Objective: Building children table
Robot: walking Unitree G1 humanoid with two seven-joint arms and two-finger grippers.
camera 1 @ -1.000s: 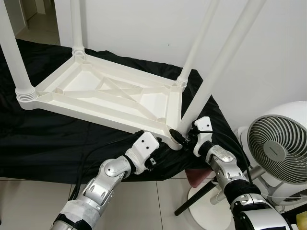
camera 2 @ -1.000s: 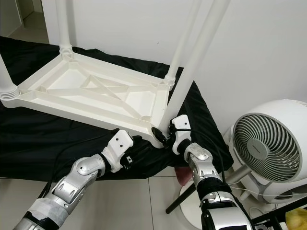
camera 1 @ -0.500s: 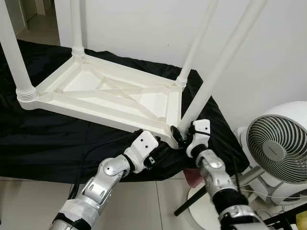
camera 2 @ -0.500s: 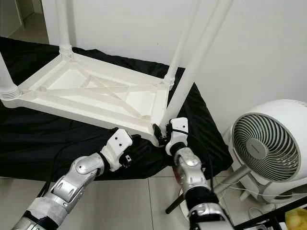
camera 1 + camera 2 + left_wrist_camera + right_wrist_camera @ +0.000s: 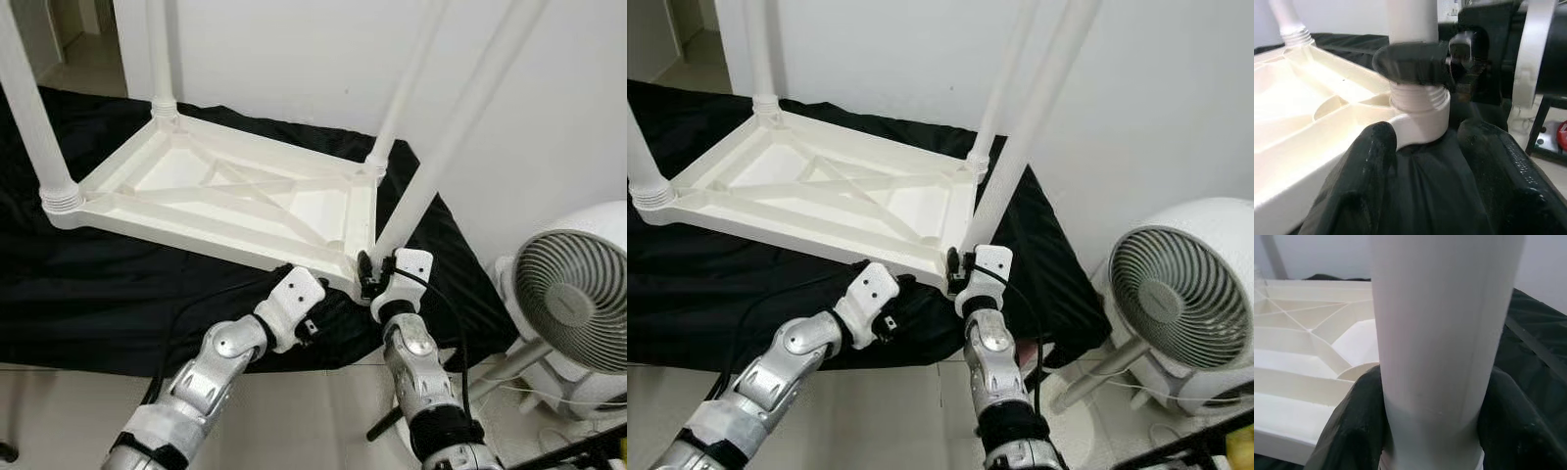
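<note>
A white plastic children's table (image 5: 186,176) lies upside down on a black cloth (image 5: 98,294), with its legs pointing up. The near right leg (image 5: 446,137) stands tilted in its corner socket (image 5: 1420,117), where the threads show. My right gripper (image 5: 370,277) is shut on the base of that leg (image 5: 1444,333), one finger (image 5: 1352,431) on each side. My left gripper (image 5: 1427,134) is open just below the same corner, a finger (image 5: 1371,161) to either side of the socket. Its white wrist (image 5: 294,302) rests over the cloth.
A white fan (image 5: 578,313) on a stand is close at the right, beside my right arm. A white wall runs behind the table. Pale tiled floor (image 5: 59,411) lies in front of the cloth, and a doorway opens at the far left.
My right forearm has swung in to the left and now stands more directly under the gripper, which stays on the leg's base. The camera has shifted a little. The left arm is unchanged.
</note>
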